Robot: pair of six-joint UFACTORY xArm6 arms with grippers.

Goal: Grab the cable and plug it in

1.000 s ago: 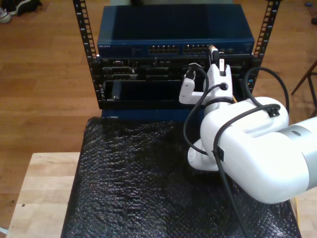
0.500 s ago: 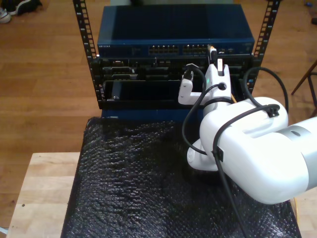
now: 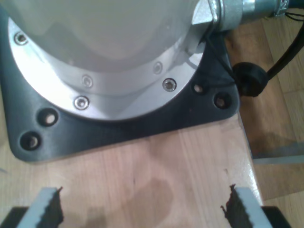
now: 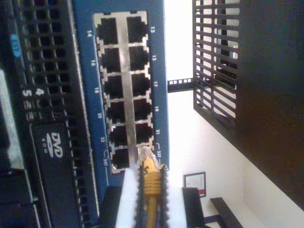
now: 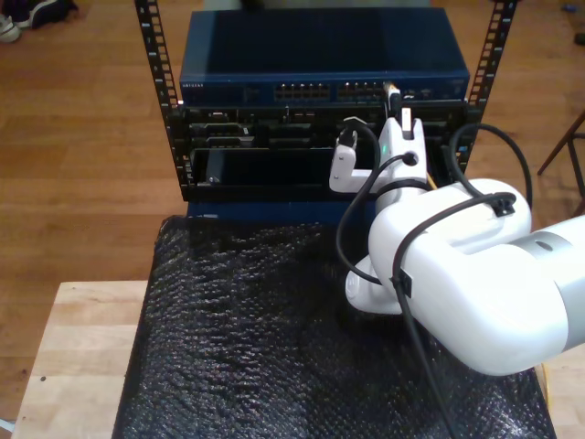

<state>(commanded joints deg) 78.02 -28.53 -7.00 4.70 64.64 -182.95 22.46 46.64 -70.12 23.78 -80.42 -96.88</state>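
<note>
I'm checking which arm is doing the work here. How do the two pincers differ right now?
My second pincer is shut on the yellow cable, its clear plug at the blue switch's port block; my first pincer is open and holds nothing. My second pincer faces the rack; my first pincer hangs over a wooden tabletop beside an arm's base plate. Both have serrated fingers.
</note>
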